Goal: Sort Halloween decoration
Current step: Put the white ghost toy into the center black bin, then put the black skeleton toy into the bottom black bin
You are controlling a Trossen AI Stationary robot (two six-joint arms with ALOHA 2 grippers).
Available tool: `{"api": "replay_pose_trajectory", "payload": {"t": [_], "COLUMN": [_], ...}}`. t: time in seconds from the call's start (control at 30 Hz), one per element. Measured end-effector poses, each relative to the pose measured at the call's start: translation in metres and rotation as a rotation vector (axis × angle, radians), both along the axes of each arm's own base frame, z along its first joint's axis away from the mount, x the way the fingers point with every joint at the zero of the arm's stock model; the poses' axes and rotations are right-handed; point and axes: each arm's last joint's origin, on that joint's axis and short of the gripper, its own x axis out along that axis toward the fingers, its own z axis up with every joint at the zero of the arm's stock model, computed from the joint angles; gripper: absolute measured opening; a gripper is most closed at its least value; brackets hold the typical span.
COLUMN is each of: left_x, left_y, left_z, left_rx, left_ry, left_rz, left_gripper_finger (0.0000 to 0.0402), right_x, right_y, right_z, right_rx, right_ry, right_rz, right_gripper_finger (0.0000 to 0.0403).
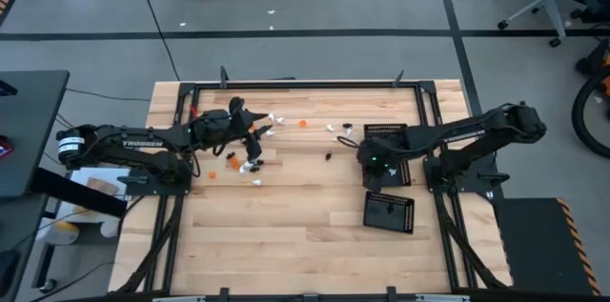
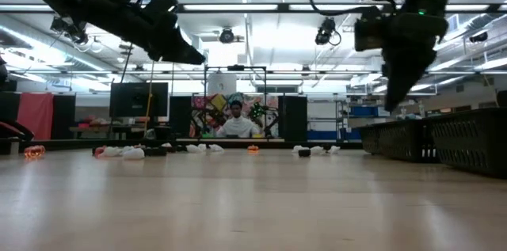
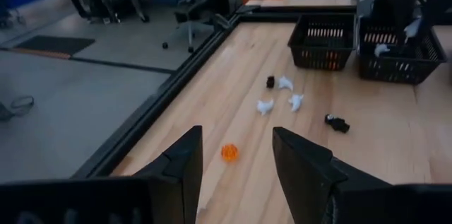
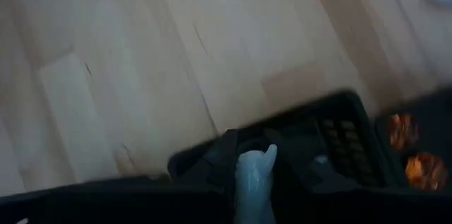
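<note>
The Halloween decoration lies scattered on the far left half of the table: white pieces [image 1: 252,165], orange ones [image 1: 303,123] and black ones [image 1: 329,156]. My left gripper [image 1: 255,129] hangs open above them. In its wrist view an orange piece [image 3: 229,152] lies on the wood ahead of the gap, with white pieces [image 3: 265,105] and a black one [image 3: 337,122] farther off. My right gripper [image 1: 374,162] hovers over the black trays [image 1: 386,140], shut on a white piece [image 4: 254,178]. Orange pieces [image 4: 404,130] lie in a tray below it. My right gripper pinches the white piece [image 4: 256,159] between its two fingers [image 4: 220,159], pointing down from above. The piece is lifted clear and stands over the corner of a black tray [image 4: 332,114]. Its lower part is cut off by the picture's edge.
Two black perforated trays sit on the right half: one farther back and one nearer the front edge [image 1: 389,211]. A black metal frame [image 1: 286,84] borders the table. A person [image 2: 235,122] sits beyond the far edge. Bare wood [image 1: 286,235] spans the near half.
</note>
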Motion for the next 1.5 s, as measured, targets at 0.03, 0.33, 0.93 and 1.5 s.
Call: {"api": "replay_pose_trajectory", "payload": {"t": [0.03,0.33,0.93,1.5], "left_x": [0.0,0.0,0.0,-0.002], "left_y": [0.0,0.0,0.0,-0.002], "left_z": [0.001,0.001,-0.001,-0.008], "left_rx": [0.009,0.019,-0.012,-0.111], "left_ry": [-0.003,-0.008,0.001,0.041], "left_rz": [-0.002,-0.005,0.001,0.014], "left_gripper_finger": [0.0157,0.0157,0.0157,0.0157], "right_x": [-0.003,-0.02,0.012,0.084], "right_y": [0.0,-0.001,-0.008,-0.048], "right_z": [-0.002,-0.022,0.017,-0.035], "right_rx": [0.006,0.026,-0.142,-0.22], "right_ry": [0.002,0.07,-0.214,-0.124], "right_rz": [-0.012,-0.058,-0.062,0.074], "right_gripper_finger": [0.0068,0.009,0.0114,0.0153]}}
